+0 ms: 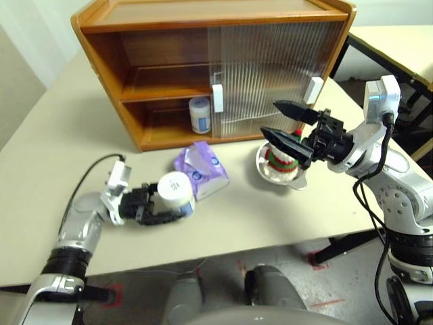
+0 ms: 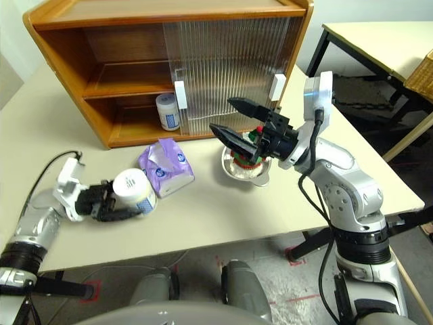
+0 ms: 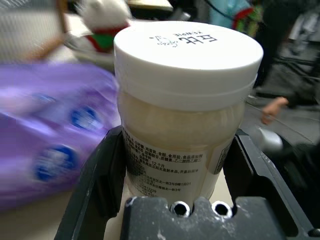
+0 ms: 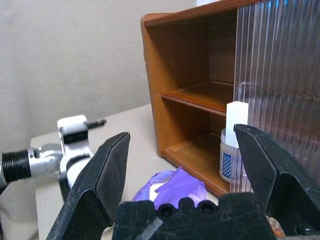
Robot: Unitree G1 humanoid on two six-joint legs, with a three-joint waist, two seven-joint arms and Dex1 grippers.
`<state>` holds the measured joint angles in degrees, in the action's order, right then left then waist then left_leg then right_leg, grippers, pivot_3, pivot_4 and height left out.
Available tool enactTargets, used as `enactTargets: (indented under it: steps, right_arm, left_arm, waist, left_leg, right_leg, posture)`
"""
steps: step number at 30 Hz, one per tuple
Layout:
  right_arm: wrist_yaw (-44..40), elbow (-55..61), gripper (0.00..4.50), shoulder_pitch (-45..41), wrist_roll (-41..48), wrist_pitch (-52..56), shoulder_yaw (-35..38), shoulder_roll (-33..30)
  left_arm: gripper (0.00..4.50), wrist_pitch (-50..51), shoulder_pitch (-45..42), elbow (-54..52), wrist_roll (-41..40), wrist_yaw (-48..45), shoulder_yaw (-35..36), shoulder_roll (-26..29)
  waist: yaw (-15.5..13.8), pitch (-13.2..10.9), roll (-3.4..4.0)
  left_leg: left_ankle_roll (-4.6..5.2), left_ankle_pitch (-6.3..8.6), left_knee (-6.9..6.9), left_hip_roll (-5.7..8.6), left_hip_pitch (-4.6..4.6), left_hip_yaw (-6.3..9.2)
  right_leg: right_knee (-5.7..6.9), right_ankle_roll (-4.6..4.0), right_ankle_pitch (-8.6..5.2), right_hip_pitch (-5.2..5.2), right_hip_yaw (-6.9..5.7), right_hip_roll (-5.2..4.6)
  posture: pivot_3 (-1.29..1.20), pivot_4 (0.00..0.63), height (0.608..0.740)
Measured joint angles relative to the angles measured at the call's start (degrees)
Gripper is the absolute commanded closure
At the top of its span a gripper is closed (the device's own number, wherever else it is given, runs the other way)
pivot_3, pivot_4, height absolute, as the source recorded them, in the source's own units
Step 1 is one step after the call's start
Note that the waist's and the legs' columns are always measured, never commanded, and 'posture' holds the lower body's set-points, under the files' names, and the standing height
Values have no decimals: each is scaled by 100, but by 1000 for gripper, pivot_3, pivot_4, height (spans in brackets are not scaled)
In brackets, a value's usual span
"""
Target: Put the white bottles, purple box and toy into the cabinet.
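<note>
My left gripper (image 1: 166, 203) lies level near the table's front left, shut on a white bottle (image 1: 174, 191). The left wrist view has that bottle (image 3: 187, 100) standing between both fingers (image 3: 100, 170), which press its sides. A second white bottle (image 1: 200, 115) stands on the cabinet's (image 1: 101, 61) bottom shelf, in the open left half. The purple box (image 1: 201, 168) lies on the table right of the held bottle. The toy (image 1: 283, 159) sits in a metal bowl (image 1: 274, 176). My right gripper (image 1: 272, 119) hovers open just above the toy, empty.
Both ribbed sliding doors (image 1: 264, 68) cover the cabinet's right half. The beige table (image 1: 47, 142) has free room at the left. A second table (image 1: 399, 47) stands at the back right, with a wicker basket (image 2: 423, 74) on it.
</note>
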<state>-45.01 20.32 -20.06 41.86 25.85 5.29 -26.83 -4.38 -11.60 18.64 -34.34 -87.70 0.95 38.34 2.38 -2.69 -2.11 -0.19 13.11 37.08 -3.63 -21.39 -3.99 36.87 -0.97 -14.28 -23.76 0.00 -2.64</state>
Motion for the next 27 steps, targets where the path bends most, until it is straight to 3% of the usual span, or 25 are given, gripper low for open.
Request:
enactTargets:
  steps: [7,14,27]
  right_arm:
    - [-34,-4,0,45,-20,-46,-10,117]
    - [-73,-27,0,20,-53,-69,-27,205]
    - [56,11,0,134,-60,-129,-20,227]
  left_arm:
    - [1414,678,86,-376,-163,612,682,95]
    - [1414,1072,-398,-227,-118,1852,1105,-282]
    - [1414,166,-979,1043,1109,4033,1148,-1266]
  waist:
    - [-18,0,0]
    - [-27,1,-4]
    - [-23,10,-19]
  left_leg:
    - [-1,1,1,-2,1,0]
    - [-2,1,3,4,0,1]
    - [-3,2,4,5,-1,1]
  right_leg:
    - [0,0,-1,0,0,1]
    - [-1,5,2,5,1,-1]
    - [-2,8,4,5,6,9]
  posture:
    - [-7,0,740]
    - [-16,0,740]
    - [-45,0,740]
